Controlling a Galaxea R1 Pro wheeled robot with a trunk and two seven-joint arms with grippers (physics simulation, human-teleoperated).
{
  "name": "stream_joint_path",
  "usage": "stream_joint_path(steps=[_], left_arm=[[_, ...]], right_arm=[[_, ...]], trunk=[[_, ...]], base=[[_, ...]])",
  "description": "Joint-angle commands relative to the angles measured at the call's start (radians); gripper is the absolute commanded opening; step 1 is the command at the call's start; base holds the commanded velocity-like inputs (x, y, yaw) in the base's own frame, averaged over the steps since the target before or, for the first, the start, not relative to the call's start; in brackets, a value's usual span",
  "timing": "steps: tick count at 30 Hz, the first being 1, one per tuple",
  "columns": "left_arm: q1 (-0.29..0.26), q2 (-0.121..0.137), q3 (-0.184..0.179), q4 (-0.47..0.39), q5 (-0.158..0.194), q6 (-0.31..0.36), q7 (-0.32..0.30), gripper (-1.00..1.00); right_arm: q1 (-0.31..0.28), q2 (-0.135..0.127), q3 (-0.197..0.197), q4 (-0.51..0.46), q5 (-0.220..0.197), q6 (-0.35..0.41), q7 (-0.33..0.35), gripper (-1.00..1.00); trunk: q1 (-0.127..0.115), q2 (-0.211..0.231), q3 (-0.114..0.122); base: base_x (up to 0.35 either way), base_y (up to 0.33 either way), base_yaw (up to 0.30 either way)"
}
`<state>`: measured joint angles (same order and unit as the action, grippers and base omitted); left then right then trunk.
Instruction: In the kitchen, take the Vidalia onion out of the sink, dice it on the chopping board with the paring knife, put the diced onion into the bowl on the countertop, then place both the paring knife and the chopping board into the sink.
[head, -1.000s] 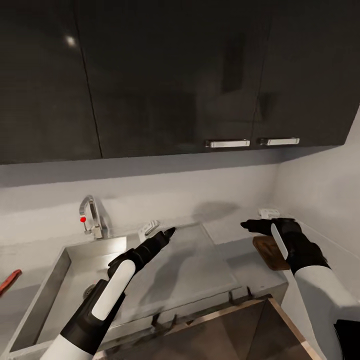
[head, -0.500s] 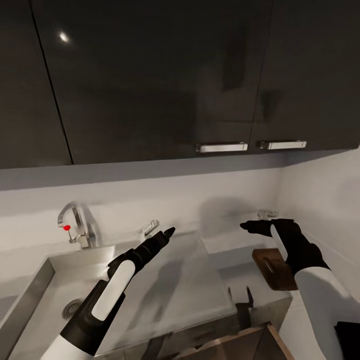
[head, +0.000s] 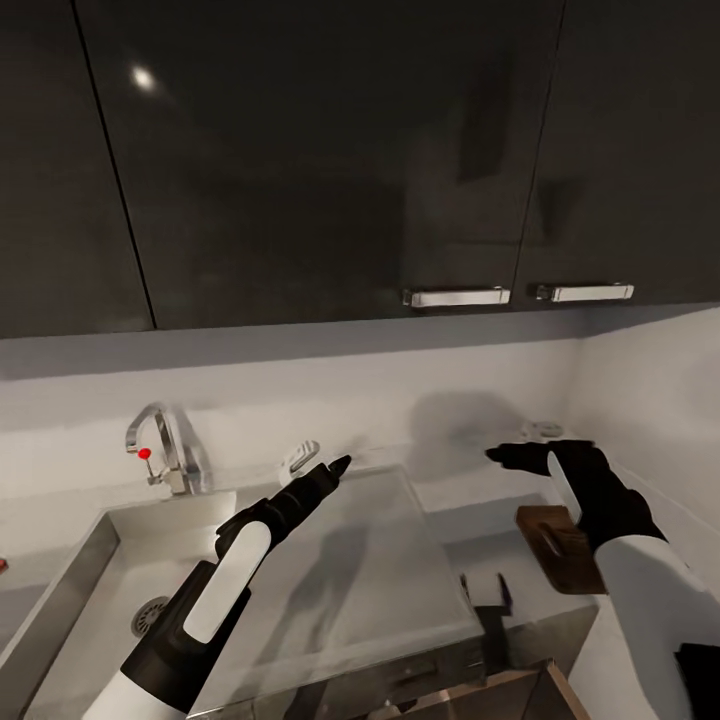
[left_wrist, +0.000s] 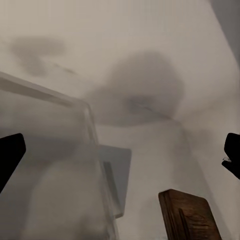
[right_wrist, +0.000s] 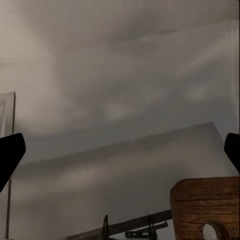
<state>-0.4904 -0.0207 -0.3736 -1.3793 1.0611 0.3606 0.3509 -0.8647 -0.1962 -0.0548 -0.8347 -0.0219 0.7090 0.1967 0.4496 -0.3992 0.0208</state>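
Glossy countertop, brown slotted chopping board

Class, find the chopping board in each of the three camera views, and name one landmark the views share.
Head view: the chopping board lies on the countertop at right, under the right arm.
Left wrist view: its dark wooden end sits at the lower edge.
Right wrist view: its end with the handle slot fills the lower corner.
Shared landmark: the pale back wall.

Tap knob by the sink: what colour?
Red. The knob on the chrome tap shows best in the head view.
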Motion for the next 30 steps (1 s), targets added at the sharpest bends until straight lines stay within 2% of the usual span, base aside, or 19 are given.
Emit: stream_joint_path(steps=[1, 2, 3, 4, 7, 10, 13, 18, 20, 30], left_arm=[[0.0, -0.001, -0.001, -0.001, 0.01, 0.001, 0.008, 1.0], [-0.002, -0.002, 0.001, -0.001, 0.011, 0.007, 0.008, 1.0], [-0.002, -0.002, 0.002, -0.001, 0.012, 0.009, 0.007, 1.0], [-0.003, -0.002, 0.003, -0.001, 0.012, 0.01, 0.007, 1.0], [-0.003, -0.002, 0.005, -0.001, 0.013, 0.01, 0.007, 1.0], [-0.003, -0.002, 0.004, -0.001, 0.013, 0.011, 0.007, 1.0], [-0.003, -0.002, 0.004, -0.001, 0.014, 0.011, 0.007, 1.0], [-0.004, -0.002, 0.003, -0.001, 0.014, 0.012, 0.005, 1.0], [-0.005, -0.002, 0.003, -0.001, 0.014, 0.012, 0.005, 1.0], [-0.006, -0.003, 0.003, -0.001, 0.014, 0.012, 0.005, 1.0]], right_arm=[[0.0, -0.007, -0.003, -0.001, -0.003, 0.006, 0.003, 1.0], [0.004, -0.089, 0.001, 0.0, -0.007, 0.032, 0.06, 1.0], [0.006, -0.123, 0.001, -0.001, -0.004, 0.091, 0.121, 1.0], [0.008, -0.181, 0.003, -0.001, -0.003, 0.17, 0.2, 1.0], [0.009, -0.212, 0.005, 0.006, 0.002, 0.21, 0.238, 1.0], [0.009, -0.216, 0.007, 0.025, 0.004, 0.216, 0.243, 1.0], [0.0, -0.216, 0.017, 0.096, 0.008, 0.218, 0.242, 1.0], [-0.046, -0.204, 0.033, 0.254, 0.061, 0.217, 0.24, 1.0], [-0.055, -0.201, 0.035, 0.284, 0.075, 0.217, 0.242, 1.0], [-0.066, -0.196, 0.036, 0.308, 0.086, 0.217, 0.245, 1.0]], trunk=[[0.0, -0.001, -0.001], [0.0, -0.001, -0.001], [0.0, -0.001, -0.001], [0.0, -0.001, -0.001], [0.0, -0.001, -0.001], [0.0, -0.001, -0.001], [0.0, -0.001, -0.001], [0.0, -0.001, -0.001], [0.0, -0.001, -0.001], [0.0, -0.001, -0.001]], base=[[0.001, 0.0, 0.008], [0.0, 0.0, 0.002], [0.0, 0.0, 0.0], [0.0, 0.0, 0.0], [0.0, 0.0, 0.0], [0.0, 0.0, 0.0], [0.0, 0.0, 0.0], [0.0, 0.0, 0.0], [0.0, 0.0, 0.0], [0.0, 0.0, 0.0]])
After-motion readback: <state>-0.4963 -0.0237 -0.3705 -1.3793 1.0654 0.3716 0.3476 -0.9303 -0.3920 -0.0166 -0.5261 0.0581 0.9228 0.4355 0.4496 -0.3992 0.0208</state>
